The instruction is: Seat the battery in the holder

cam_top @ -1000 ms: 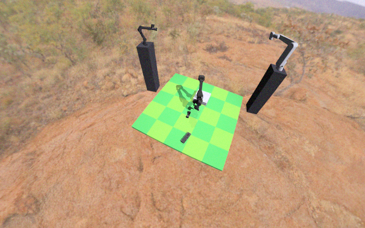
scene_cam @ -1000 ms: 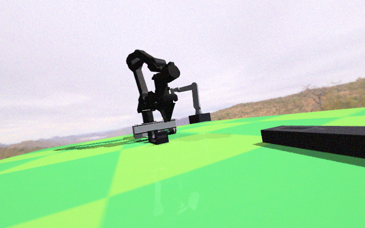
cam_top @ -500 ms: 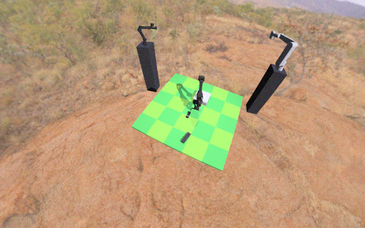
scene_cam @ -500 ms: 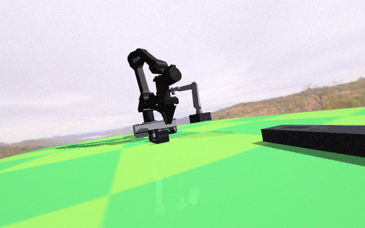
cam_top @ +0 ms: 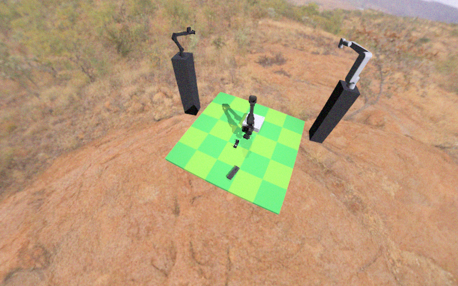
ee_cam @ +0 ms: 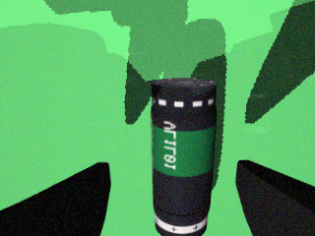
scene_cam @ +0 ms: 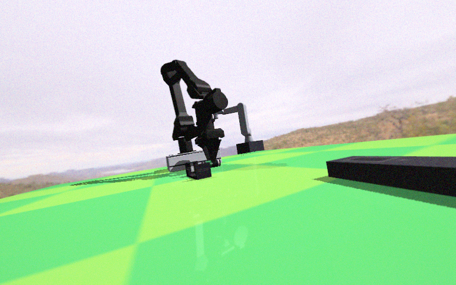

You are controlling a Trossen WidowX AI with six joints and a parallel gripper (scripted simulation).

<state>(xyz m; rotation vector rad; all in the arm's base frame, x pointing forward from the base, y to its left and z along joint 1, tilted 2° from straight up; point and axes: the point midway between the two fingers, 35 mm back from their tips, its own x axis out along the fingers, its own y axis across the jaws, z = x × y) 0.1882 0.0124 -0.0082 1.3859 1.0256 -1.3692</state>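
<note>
1. Top view: a green checkered mat (cam_top: 216, 158) lies on reddish ground. The black arm (cam_top: 250, 116) rises from a pale base plate (cam_top: 259, 121) in the far part of the mat and bends toward the near side. The small dark holder (cam_top: 235, 143) lies just near of the arm's tip. A long dark slab (cam_top: 232, 172) lies well apart from it, close to the mat's near edge. Two dark pillars (cam_top: 185, 81) stand beyond the mat's far left and right sides.

2. Exterior view: the gripper (scene_cam: 211, 158) points down, low over the mat, just right of the dark holder (scene_cam: 198, 169). A long black slab lies at right.

3. Wrist view: the battery (ee_cam: 183, 157), dark with a green band, lies on the mat between both fingers, touching neither. The pincer stands half open, holding nothing.
</note>
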